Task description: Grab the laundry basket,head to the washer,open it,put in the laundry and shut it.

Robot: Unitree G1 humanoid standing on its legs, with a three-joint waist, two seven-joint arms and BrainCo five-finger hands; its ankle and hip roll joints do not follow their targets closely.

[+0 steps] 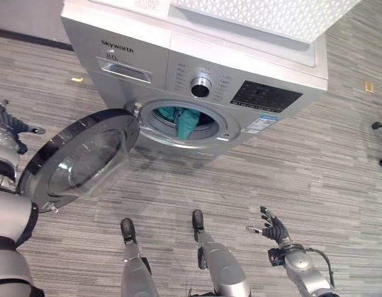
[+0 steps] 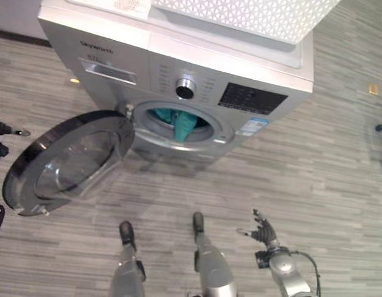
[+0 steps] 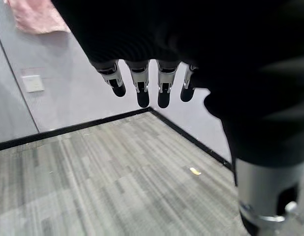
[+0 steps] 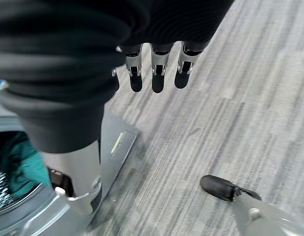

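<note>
teal laundry (image 1: 186, 121) lies inside the washer (image 1: 240, 68) drum – its door (image 1: 80, 158) swung wide to the left. a white basket (image 1: 271, 15) sits on top. right hand (image 1: 272, 228), near right, fingers spread, empty; left hand (image 3: 142, 81) straight-fingered, empty, at far left.

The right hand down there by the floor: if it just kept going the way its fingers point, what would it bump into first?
Probably nothing soon. The right hand, open, points over bare floor past the washer; depth is unclear.
</note>
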